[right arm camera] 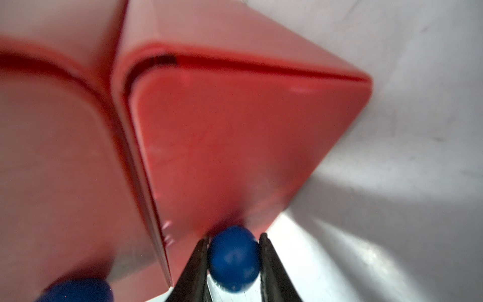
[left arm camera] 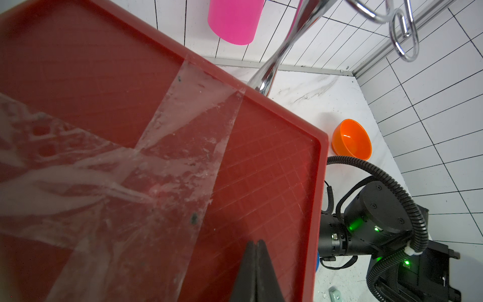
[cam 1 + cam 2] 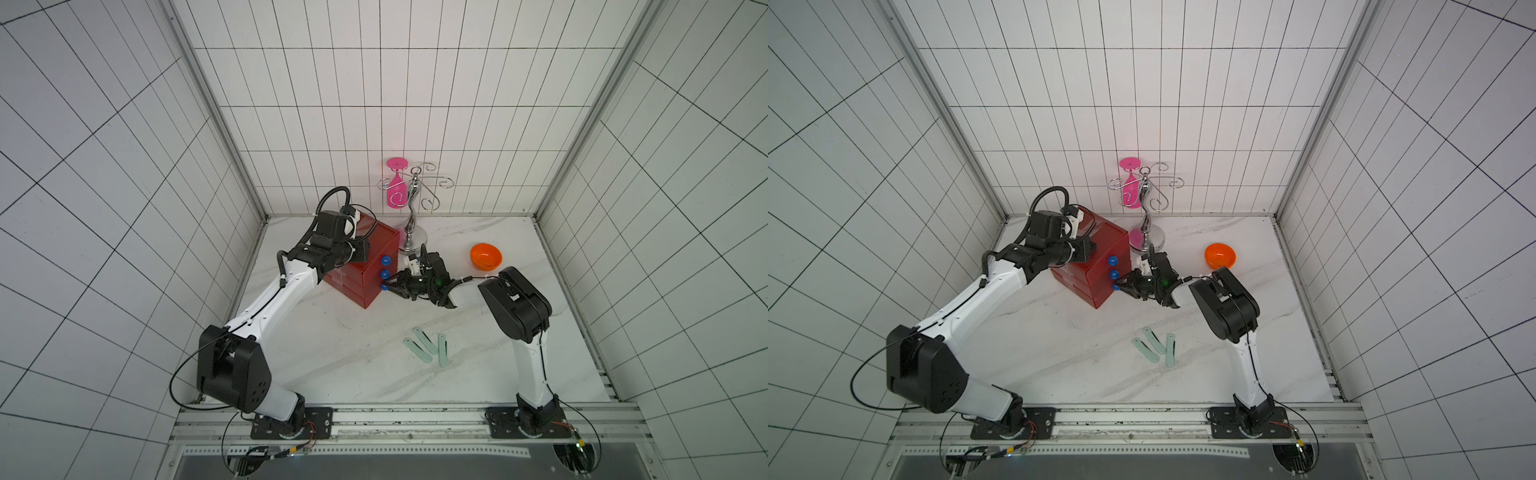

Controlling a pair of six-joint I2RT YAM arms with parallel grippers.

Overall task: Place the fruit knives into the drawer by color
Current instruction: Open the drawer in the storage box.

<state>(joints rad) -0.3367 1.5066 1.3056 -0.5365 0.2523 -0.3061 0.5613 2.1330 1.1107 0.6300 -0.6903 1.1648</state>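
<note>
Knob (image 1: 234, 258) on the chest's (image 3: 365, 286) bottom drawer: you had the right gripper (image 1: 234, 238) clamped on it. Left gripper (image 2: 257, 244), closed, sat over the chest top. A straight, level pull looked best. Green knives (image 3: 424, 340) lay on the table (image 3: 332, 353), close together.

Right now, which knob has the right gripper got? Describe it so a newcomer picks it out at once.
Start at the red chest of drawers toward the back left of the marble table. Three blue ball knobs run down its front. It is the lowest knob, nearest the tabletop, the only one held between the fingers of the right gripper.
</note>
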